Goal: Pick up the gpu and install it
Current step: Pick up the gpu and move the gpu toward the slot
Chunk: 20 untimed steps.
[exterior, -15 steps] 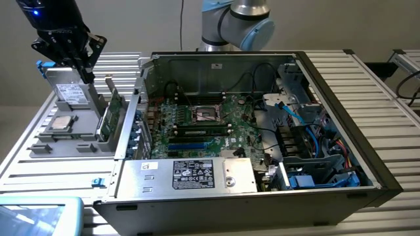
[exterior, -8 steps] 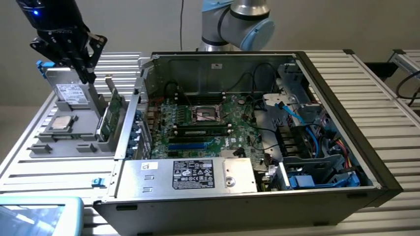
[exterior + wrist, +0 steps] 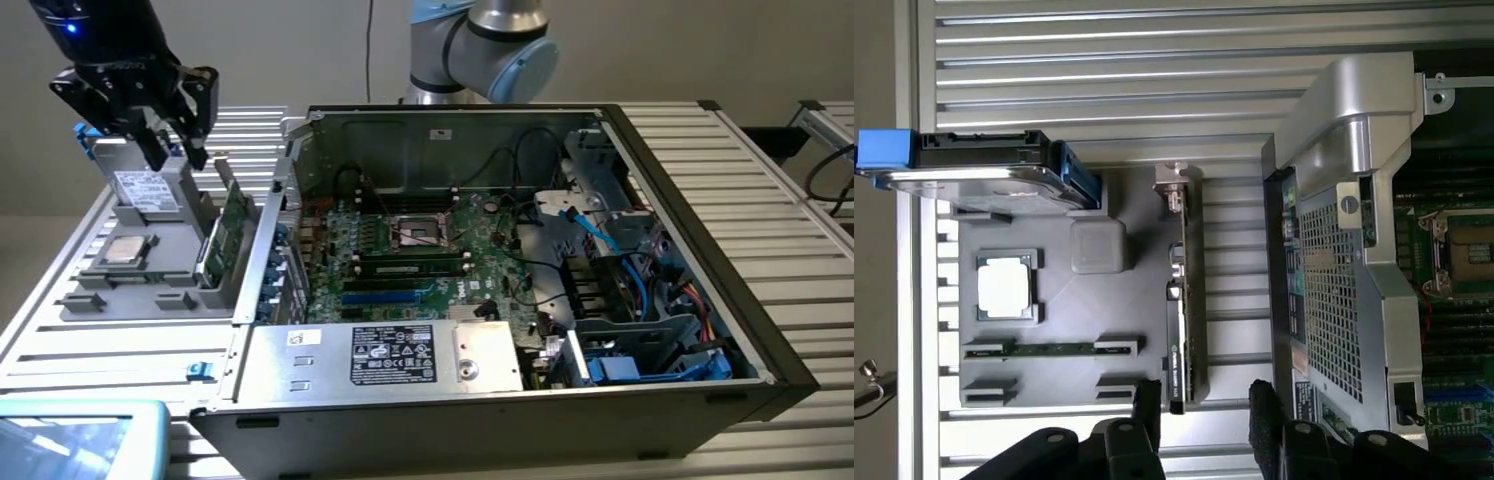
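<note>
Ribbed metal table (image 3: 107,345), beige wall (image 3: 267,50), open computer case (image 3: 467,415), fingers (image 3: 1266,420) spread empty above upright gpu (image 3: 1189,300)

Colour and pattern key
The gpu (image 3: 235,232) shows a green board face; the gripper (image 3: 174,155) is black; the drive (image 3: 144,190) is silver with a white label and blue clips (its tray (image 3: 134,293) is plain grey); the table (image 3: 747,170) is ribbed silver.
</note>
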### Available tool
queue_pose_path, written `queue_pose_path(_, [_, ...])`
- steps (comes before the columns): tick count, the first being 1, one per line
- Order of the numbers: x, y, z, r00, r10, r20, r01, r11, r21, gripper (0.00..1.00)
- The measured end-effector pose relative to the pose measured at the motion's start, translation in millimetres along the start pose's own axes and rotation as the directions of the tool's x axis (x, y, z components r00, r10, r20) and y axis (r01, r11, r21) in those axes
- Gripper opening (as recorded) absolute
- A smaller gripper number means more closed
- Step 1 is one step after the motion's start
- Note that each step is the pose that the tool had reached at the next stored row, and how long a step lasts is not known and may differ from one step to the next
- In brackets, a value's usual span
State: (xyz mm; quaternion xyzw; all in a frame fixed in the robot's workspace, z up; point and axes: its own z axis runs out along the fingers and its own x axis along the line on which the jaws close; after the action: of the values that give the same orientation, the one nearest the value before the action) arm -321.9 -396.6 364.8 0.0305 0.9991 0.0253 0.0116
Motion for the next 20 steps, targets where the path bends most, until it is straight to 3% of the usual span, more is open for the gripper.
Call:
queue_pose_path(5, [8.2,-0.6,7.6,0.9999,-0.001,0.0112,0.001,1.0000,-0.0009,0.49])
queue_pose_path(10, [10.5,-0.9,12.5,0.9996,-0.001,0.0271,0.001,1.0000,-0.0035,0.49])
queue_pose_path(12, [13.9,-1.2,14.4,0.9996,-0.001,0.0294,0.001,0.9999,-0.0109,0.49])
queue_pose_path(15, [17.0,-1.6,16.4,0.9996,0.000,0.0289,0.001,0.9993,-0.0363,0.49])
queue_pose_path(16, [17.6,-2.0,18.2,0.9996,0.000,0.0293,0.001,0.9992,-0.0399,0.49])
queue_pose_path(20, [18.0,-2.6,25.3,0.9996,0.000,0.0292,0.001,0.9992,-0.0398,0.49])
